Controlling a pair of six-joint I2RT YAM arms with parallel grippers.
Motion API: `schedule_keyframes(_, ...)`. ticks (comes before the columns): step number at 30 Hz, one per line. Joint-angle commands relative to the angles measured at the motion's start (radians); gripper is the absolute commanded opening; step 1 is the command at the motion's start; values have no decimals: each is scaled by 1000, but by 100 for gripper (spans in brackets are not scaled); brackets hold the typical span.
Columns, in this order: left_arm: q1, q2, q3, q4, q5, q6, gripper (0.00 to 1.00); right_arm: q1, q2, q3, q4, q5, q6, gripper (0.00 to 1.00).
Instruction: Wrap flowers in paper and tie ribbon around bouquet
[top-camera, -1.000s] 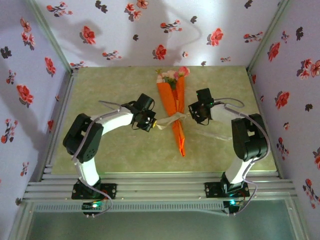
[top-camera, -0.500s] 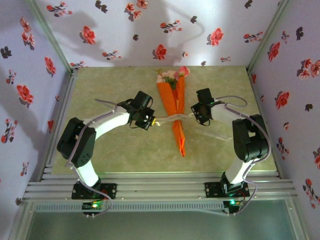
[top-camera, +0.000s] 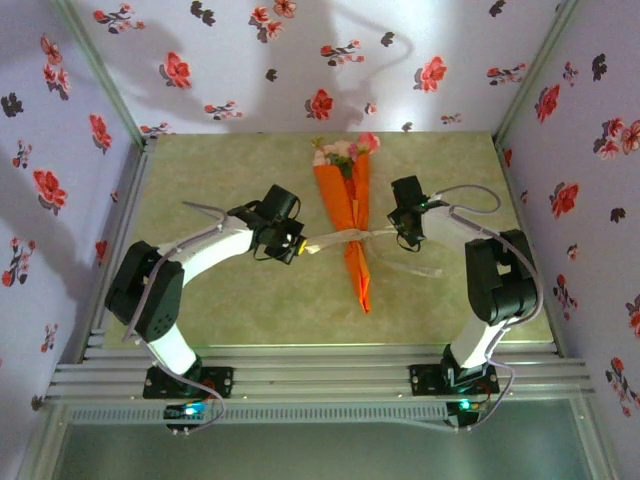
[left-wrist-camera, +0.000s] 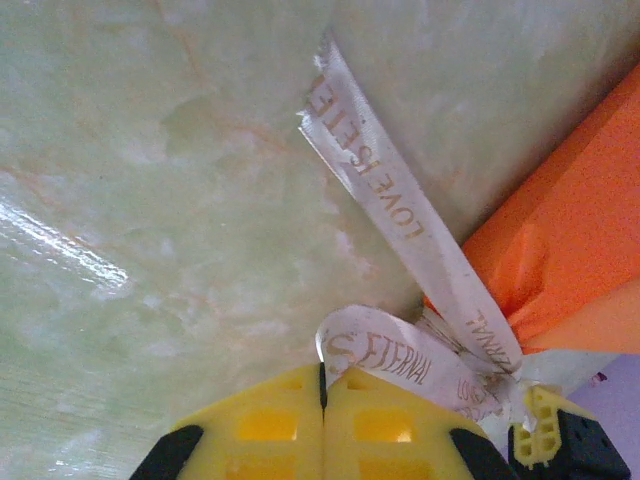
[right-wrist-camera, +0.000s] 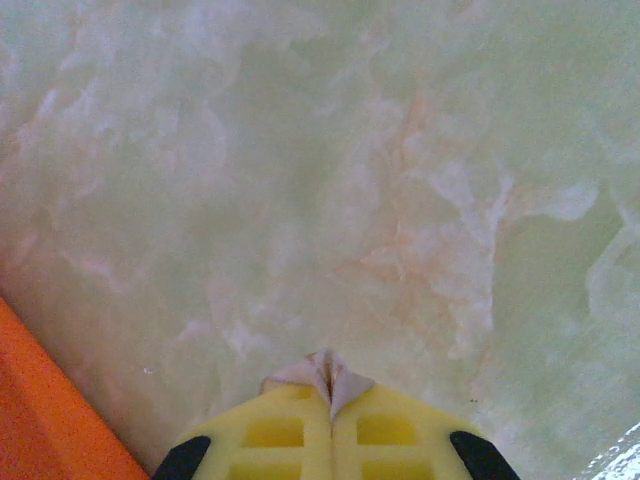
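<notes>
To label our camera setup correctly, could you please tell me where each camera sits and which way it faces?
Top external: above and behind the arms, looking down at the table; both arms show whole, the bouquet between left gripper and right gripper.
Left wrist: on the left wrist, facing down past its shut yellow fingers at the ribbon and orange paper.
Right wrist: on the right wrist, facing the table past its shut fingers, a ribbon end pinched between them.
Shared: both wrist views show table and orange paper.
</notes>
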Motion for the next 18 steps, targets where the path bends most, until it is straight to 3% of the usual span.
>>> schedule_keyframes(1, 11, -38, -19, -43, -19, 12, 0, 12, -52, -15, -37, 139, 9, 0)
schedule_keyframes(18, 61, -99, -75, -73, -36, 26, 0, 24, -35, 3, -92, 263, -48, 0)
